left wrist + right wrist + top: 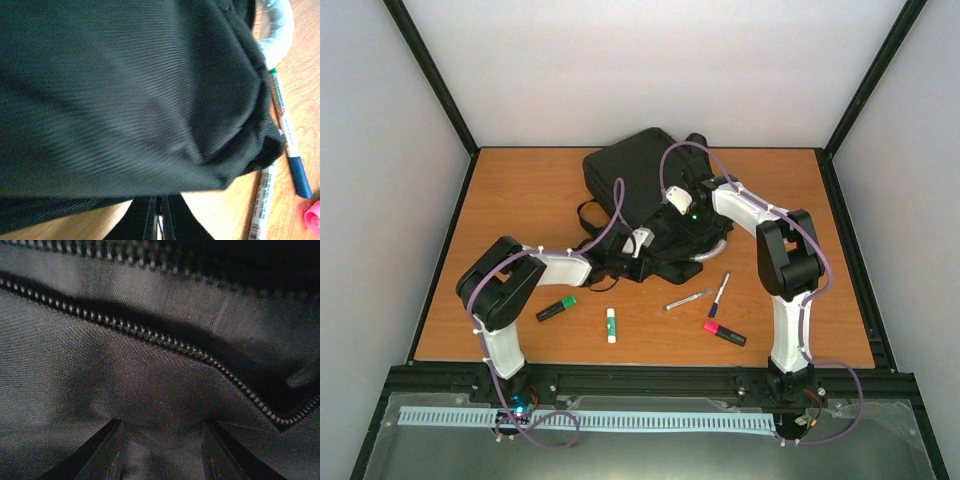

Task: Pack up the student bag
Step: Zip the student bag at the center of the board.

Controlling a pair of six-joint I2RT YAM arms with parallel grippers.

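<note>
Seen from above, the student bag (635, 185) lies mid-table toward the back of the wooden table (520, 200). It is a large, rumpled black backpack with straps trailing off its left side and a grey loop handle (713, 252) curling out at its near right corner. Only this view takes in all the loose items scattered in front of it: a green highlighter (556, 309), a glue stick (611, 325), a silver pen (688, 299), a blue-capped pen (720, 293) and a pink highlighter (724, 333). The overhead view is too coarse to read the jaws, but the wrist cameras show them. The left gripper (159, 210), at the bag's near edge, has its fingers pressed together. It appears to nip a fold of the ribbed black cloth, which hangs clear of the tabletop, though the contact itself is hidden. The right gripper (162, 450), on top of the bag, has its fingers parted, not wide, with nothing between them. It faces grey weave crossed by zip teeth (150, 337).
</note>
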